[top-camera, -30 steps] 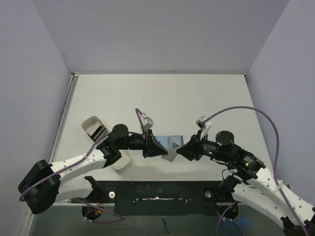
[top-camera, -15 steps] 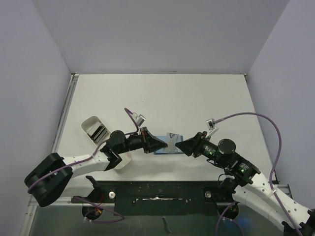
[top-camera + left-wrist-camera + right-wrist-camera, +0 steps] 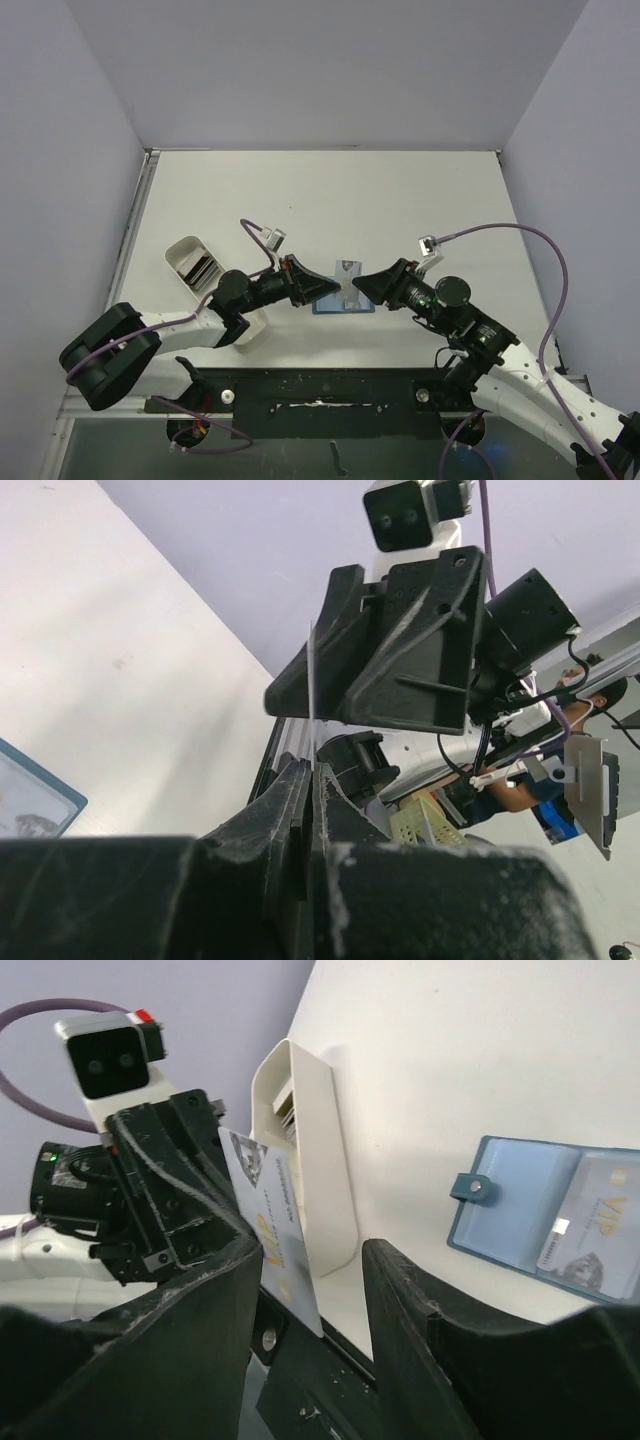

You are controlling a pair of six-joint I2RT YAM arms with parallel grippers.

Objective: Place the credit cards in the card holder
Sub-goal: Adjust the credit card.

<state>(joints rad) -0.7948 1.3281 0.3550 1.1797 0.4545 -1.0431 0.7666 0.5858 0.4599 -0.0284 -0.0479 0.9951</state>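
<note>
The left end effector [image 3: 333,287] is clamped tight on a thin, glossy, pale credit card [image 3: 268,1225] with gold "VIP" lettering and a dark emblem, held above the matte white bench [image 3: 480,1050]; the right end effector [image 3: 312,1260] has its black fingers parted, loosely straddling that card's free end. The teal card holder [image 3: 520,1195] lies open on the bench, a pale snap stud on its strap tab and a second "VIP" card [image 3: 600,1230] behind its clear pocket; nearby rests a smooth white oblong tray [image 3: 325,1170].
</note>
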